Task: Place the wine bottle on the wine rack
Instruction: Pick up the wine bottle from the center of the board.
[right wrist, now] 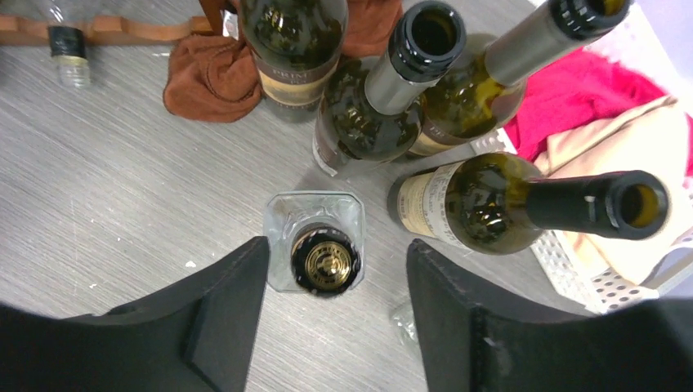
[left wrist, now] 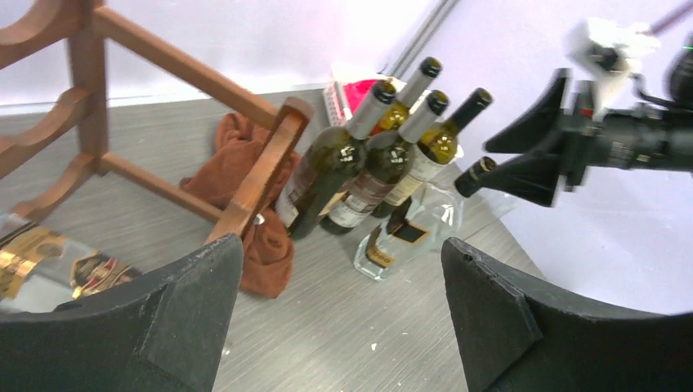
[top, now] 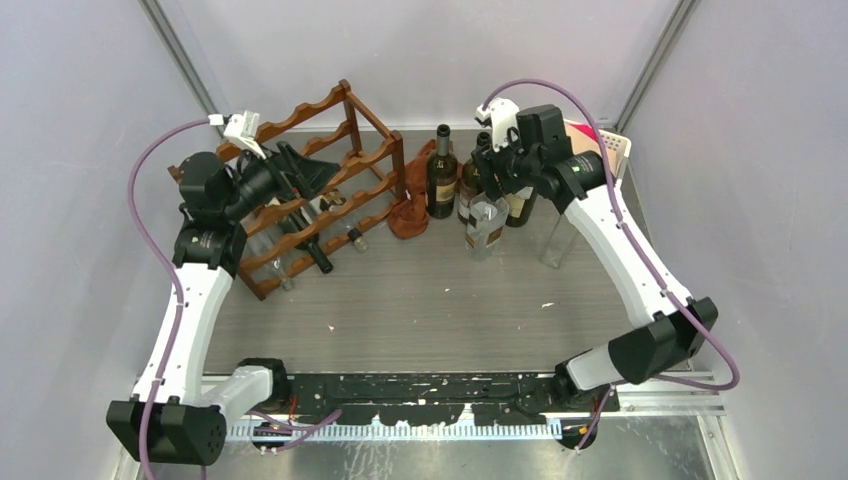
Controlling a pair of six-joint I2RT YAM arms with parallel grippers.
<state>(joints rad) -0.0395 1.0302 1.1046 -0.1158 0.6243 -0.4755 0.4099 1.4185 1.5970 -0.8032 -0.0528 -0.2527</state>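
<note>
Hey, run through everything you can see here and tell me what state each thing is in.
wine rack, upright, bottles lying in it.
clear bottle, upright, capped, ungripped.
green bottles, upright, three visibly uncorked.
brown cloth, crumpled beside the rack.
left end effector, open, empty.
right end effector, open, straddling the clear bottle's cap.

Right jaws hemmed in beyond and to the right; left jaws partly blocked ahead.

The right gripper [right wrist: 337, 247] straddles a clear square glass bottle [right wrist: 325, 260] with slack on both sides. A cluster of dark green glass wine bottles [right wrist: 359, 122] crowds just beyond and right of the jaws. Bare grey table [right wrist: 122, 180] lies to their left. Ahead-left of the left gripper [left wrist: 343, 249], the reddish-brown wooden wine rack [left wrist: 261, 171] and a brown cloth [left wrist: 266, 245] intrude.
</note>
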